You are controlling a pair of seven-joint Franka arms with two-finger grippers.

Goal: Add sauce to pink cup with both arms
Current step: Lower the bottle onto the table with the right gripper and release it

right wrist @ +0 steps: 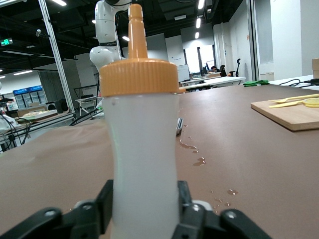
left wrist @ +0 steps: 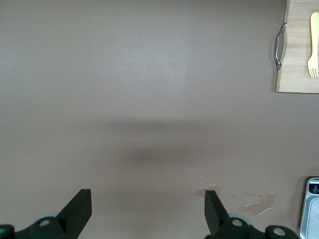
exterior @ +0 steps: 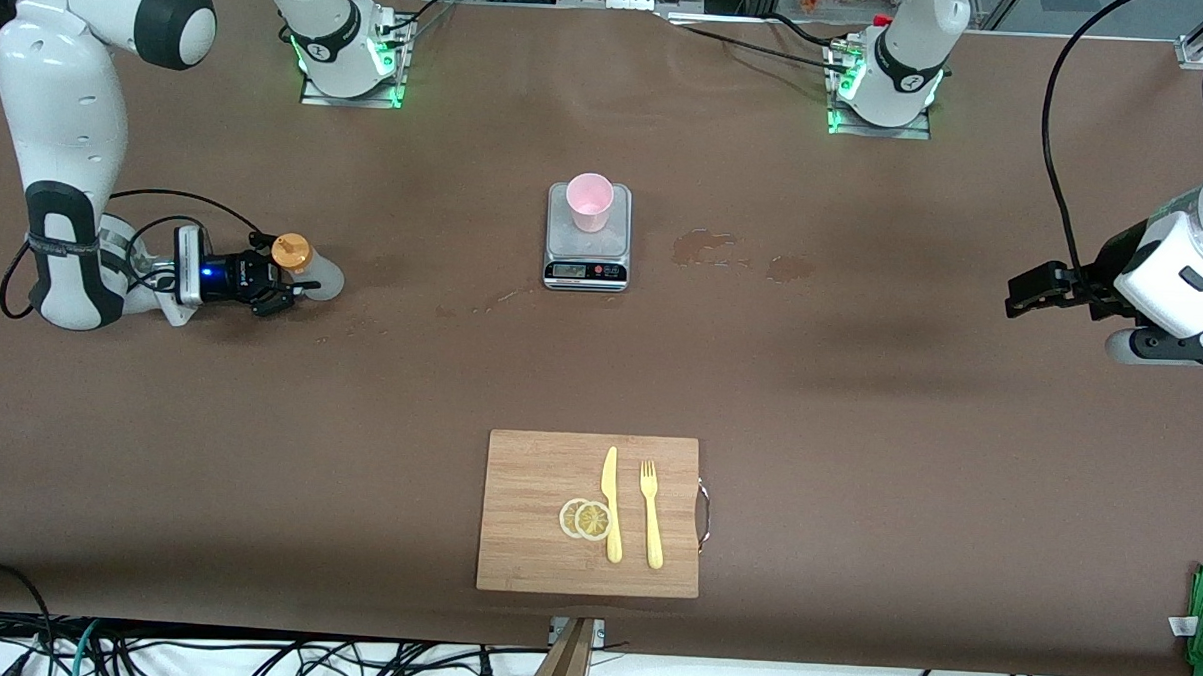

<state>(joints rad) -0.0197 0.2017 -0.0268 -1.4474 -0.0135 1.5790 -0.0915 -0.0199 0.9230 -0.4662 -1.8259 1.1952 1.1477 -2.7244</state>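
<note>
While the right gripper's point(right wrist: 144, 209) black fingers point(right wrist: 102, 201) open around the translucent whitish squeeze bottle with its orange nozzle cap point(exterior: 309, 268), you're at the release step: the bottle stands upright on the brown counter point(exterior: 859, 407) toward the right arm's end. The small pale pink plastic cup point(exterior: 589, 202) sits on the steel kitchen scale point(exterior: 587, 239) mid-counter, well apart from the bottle. The left gripper point(left wrist: 147, 211) waits, fingers spread, over bare counter at its own end. Next, I judge, you must back the right gripper away and leave the bottle standing.
</note>
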